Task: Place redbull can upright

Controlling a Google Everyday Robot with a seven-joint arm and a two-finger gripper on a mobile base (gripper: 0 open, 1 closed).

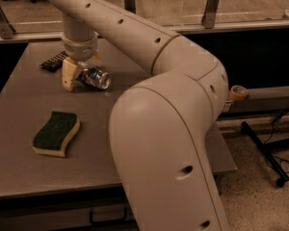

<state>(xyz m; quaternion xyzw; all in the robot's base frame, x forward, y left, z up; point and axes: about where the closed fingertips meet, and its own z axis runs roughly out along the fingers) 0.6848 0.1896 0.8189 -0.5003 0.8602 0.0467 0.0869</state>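
Observation:
The redbull can (98,78), blue and silver, lies on its side on the grey table (29,100) at the back left, its shiny end facing right and toward me. My gripper (81,76) reaches straight down from the arm's wrist (79,42) and sits right at the can's left end, close to the tabletop. The can's left part is hidden behind the gripper.
A green-and-yellow sponge (56,133) lies front left on the table. A flat black ribbed bar (53,61) lies just behind and left of the gripper. My arm's big elbow (173,143) covers the table's right half. A tape roll (238,92) and a stand's legs (269,150) are at the right.

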